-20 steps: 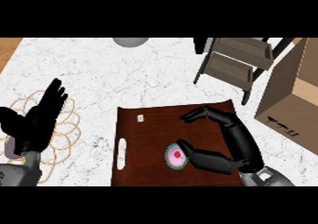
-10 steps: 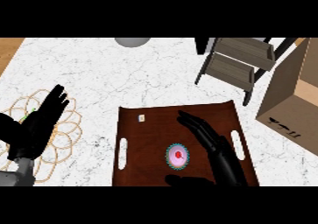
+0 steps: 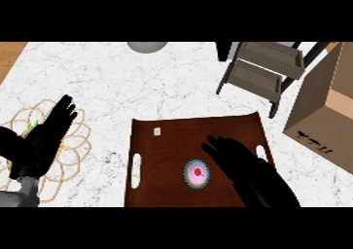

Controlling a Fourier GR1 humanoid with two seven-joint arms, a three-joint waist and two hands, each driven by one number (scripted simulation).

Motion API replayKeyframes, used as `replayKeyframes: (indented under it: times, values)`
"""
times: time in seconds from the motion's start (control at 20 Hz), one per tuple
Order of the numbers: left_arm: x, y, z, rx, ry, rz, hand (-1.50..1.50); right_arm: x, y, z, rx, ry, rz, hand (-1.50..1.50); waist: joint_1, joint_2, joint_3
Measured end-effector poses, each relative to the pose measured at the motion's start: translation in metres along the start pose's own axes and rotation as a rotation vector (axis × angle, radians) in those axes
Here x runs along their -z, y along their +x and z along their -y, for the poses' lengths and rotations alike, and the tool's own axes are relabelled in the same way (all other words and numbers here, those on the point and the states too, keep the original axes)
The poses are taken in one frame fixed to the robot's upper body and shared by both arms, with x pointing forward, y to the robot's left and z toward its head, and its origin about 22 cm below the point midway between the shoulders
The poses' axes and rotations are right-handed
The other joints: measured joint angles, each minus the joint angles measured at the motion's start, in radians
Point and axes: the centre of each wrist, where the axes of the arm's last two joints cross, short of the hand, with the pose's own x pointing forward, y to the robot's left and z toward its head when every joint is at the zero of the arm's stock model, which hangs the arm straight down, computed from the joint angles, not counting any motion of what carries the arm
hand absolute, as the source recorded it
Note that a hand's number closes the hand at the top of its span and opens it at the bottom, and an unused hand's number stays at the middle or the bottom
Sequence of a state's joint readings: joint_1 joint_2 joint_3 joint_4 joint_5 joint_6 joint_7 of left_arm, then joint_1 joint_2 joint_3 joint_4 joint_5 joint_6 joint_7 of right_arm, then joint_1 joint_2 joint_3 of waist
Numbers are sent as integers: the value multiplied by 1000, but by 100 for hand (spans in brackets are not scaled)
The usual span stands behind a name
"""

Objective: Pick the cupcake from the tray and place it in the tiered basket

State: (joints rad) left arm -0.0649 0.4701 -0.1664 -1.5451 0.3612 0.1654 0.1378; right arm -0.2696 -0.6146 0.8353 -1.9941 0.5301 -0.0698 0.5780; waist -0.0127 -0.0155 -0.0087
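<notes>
White marble counter (image 3: 157, 82) fills the view. At far left, the left hand (image 3: 37, 141) rests with fingers straight over a wire trivet (image 3: 71, 146). Centre, a cupcake (image 3: 197, 173) sits on a brown tray (image 3: 171, 141); the right hand (image 3: 243, 168) hovers just beside it, fingers relaxed, grasping nothing. Upper right stands the tiered basket (image 3: 269, 68).

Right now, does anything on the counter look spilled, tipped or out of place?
Nothing stands out. The cupcake sits upright on the tray, the tiered basket stands upright, and the right hand hovers open beside the cupcake. The left hand rests open at the left.
</notes>
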Motion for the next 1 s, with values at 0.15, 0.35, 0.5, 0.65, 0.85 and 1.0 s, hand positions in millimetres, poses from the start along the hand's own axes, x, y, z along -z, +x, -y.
replayKeyframes:
  times: [0.15,0.35,0.5,0.65,0.85,1.0]
  values:
    - [1,1,0,0,-8,3,0,-7,26,4,-68,108,-47,-150,6,4,2]
    - [0,-6,2,-8,-17,7,0,-7,66,3,-98,141,-92,-150,11,9,5]
    - [2,-5,3,-4,-20,7,0,-1,83,-5,-90,130,-97,-150,12,11,6]
    - [2,-2,4,-5,-21,9,0,8,89,-14,-91,121,-126,-150,14,12,7]
    - [3,-5,1,-5,-25,10,0,23,83,-32,-121,136,-191,-150,14,14,8]
    - [1,4,4,-8,-24,8,0,32,73,-44,-140,138,-234,-150,15,14,8]
